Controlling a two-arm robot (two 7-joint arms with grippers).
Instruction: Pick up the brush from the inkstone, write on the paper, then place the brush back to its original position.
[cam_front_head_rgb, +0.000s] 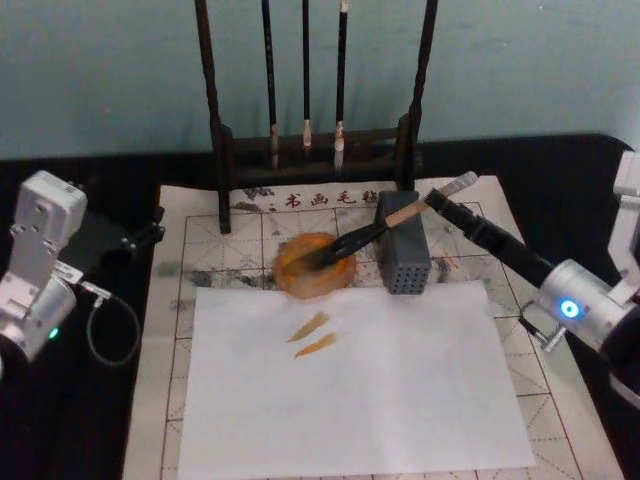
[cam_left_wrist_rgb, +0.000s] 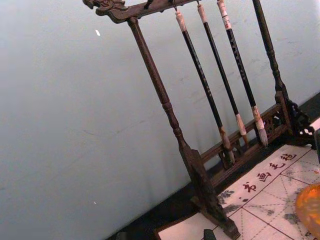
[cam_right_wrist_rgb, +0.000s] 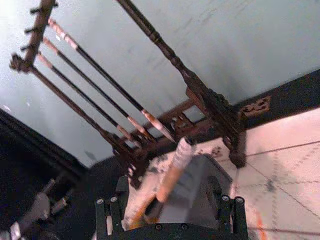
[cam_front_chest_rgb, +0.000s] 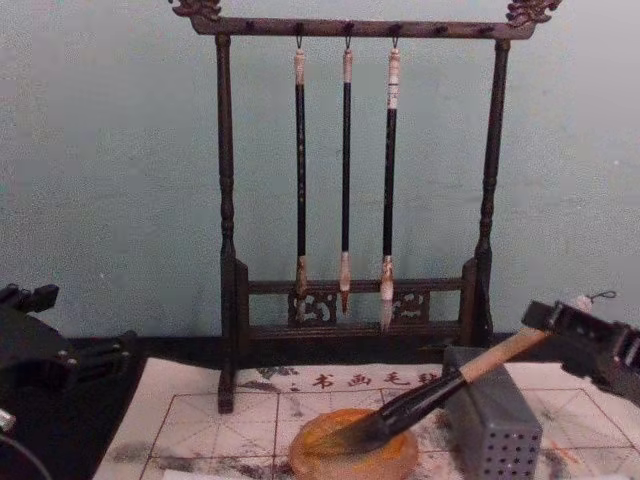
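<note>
white sheet (cam_front_head_rgb: 360, 385) nearest, over the paper (cam_front_head_rgb: 200, 250). behind it brush (cam_front_head_rgb: 385, 228) lies tilted, bristles in inkstone (cam_front_head_rgb: 315, 265), shaft propped on grey block (cam_front_head_rgb: 403, 255). right end effector (cam_front_chest_rgb: 560, 330) at brush's top end, fingers apart. left end effector (cam_front_head_rgb: 150, 235) off paper's left edge, fingers apart. rack (cam_front_chest_rgb: 345, 190) at back

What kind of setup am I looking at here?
Probably a staged calligraphy desk on a tabletop. A dark wooden rack hangs three thin brushes against a plain wall, a red-grid practice sheet covers the table, and a thick brush rests with its tip in an amber dish.
</note>
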